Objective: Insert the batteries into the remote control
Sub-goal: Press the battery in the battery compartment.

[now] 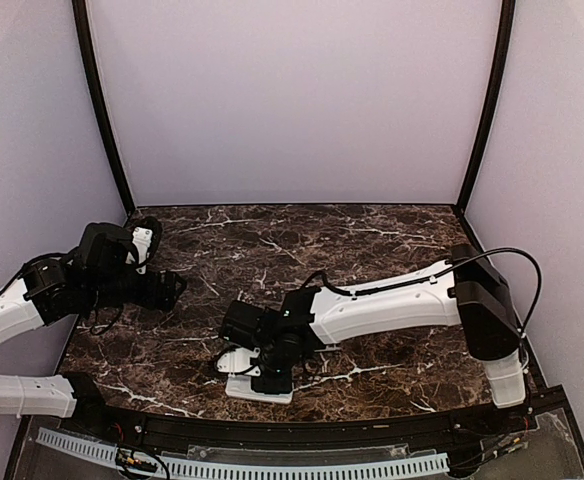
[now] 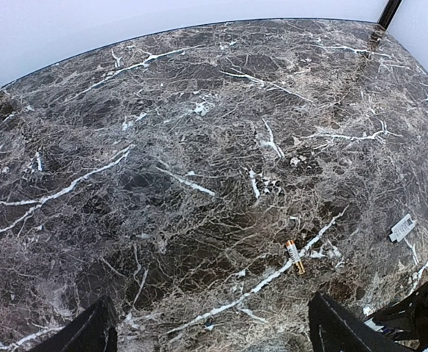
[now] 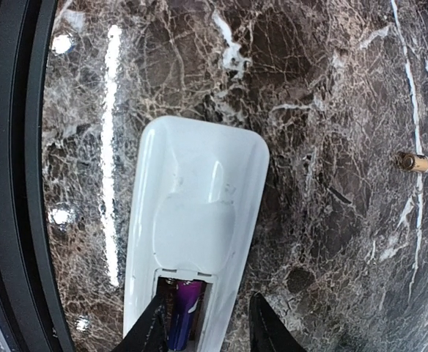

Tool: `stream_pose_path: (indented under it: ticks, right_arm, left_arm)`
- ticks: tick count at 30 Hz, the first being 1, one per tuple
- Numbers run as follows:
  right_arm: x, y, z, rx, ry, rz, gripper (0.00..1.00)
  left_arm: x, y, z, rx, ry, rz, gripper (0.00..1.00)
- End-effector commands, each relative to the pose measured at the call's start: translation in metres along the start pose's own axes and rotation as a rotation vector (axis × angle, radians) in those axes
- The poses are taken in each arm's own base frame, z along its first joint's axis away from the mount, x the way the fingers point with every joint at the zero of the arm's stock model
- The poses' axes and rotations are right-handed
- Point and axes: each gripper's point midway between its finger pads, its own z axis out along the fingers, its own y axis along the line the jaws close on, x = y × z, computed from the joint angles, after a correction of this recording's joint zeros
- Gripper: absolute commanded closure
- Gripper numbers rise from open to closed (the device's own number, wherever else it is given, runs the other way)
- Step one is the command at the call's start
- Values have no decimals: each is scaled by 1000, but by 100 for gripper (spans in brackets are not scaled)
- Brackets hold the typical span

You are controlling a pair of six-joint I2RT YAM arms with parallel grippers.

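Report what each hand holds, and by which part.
The left hand holds nothing. The right hand clamps nothing either; it is open around the battery lying in the remote.

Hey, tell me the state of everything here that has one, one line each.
Remote: back up, compartment open, one battery inside.
Inside battery: lying in the compartment.
Loose battery: flat on the table, apart from the remote.
White piece: flat on the table.
Left pincer: open, empty.
Right pincer: open, straddling the inside battery.
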Motion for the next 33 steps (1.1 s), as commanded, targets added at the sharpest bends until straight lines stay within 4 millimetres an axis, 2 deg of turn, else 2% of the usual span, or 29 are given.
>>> stream_pose_path:
  ticks: [1, 9, 12, 15, 25, 28, 33]
  right_arm:
    - [-5, 1, -7, -23, -6, 10, 64]
    - [-3, 2, -3, -21, 8, 3, 59]
    - [-1, -5, 2, -16, 18, 30, 58]
    - [1, -11, 6, -26, 31, 73, 60]
    - [8, -7, 13, -75, 46, 96, 73]
    - [5, -7, 10, -80, 38, 99, 73]
    - [1, -7, 5, -86, 25, 92, 68]
  left_arm:
    - [3, 1, 2, 1, 6, 8, 10]
    - [3, 1, 2, 2, 6, 10, 10]
    - [3, 0, 1, 3, 5, 11, 10]
    - [3, 1, 2, 2, 7, 12, 11]
    - [3, 1, 2, 1, 7, 14, 11]
    - [3, 0, 2, 2, 8, 15, 11]
    - [3, 1, 1, 1, 6, 14, 10]
